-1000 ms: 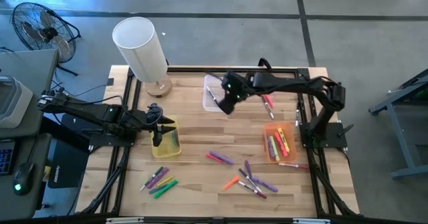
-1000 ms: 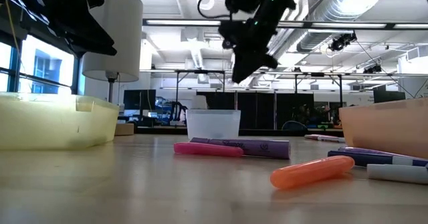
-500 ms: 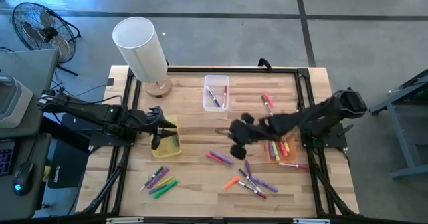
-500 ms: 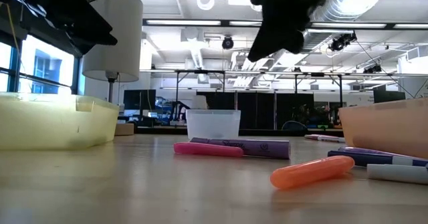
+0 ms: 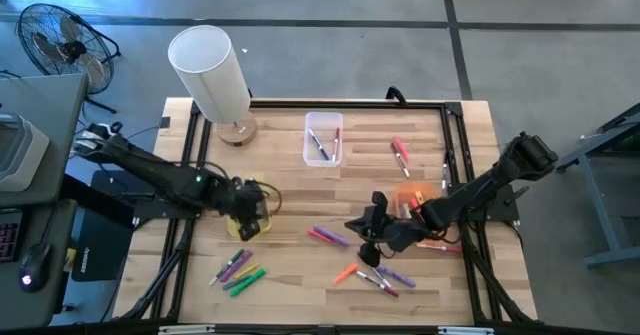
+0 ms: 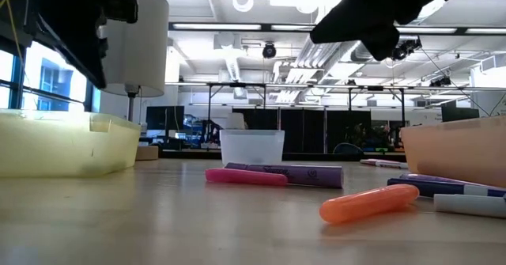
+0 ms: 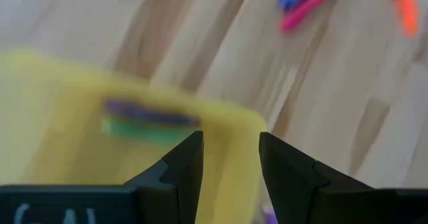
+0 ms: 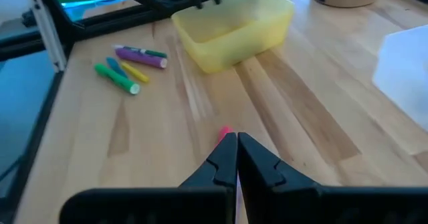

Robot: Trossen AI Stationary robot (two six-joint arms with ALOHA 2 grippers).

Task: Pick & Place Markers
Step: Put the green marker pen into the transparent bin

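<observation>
Markers lie loose on the wooden table: a pink and purple pair, a mixed cluster near the front, and a green, purple and yellow group at the front left. My right gripper hangs shut above the table, just right of the pink and purple pair. In its wrist view the tips point at a pink marker's end and hold nothing. My left gripper stands open over the yellow bin, its fingers above the bin's rim. A purple and a green marker lie in that bin.
A clear bin with markers stands at the far middle, and an orange bin at the right is partly under my right arm. Two red markers lie far right. A white lamp stands at the far left corner.
My right gripper has swung from over the clear bin toward the table's near edge, ending above the markers in the middle, and its wrist has turned. My left gripper has moved a little toward the table's near edge over the yellow bin and tipped downward.
</observation>
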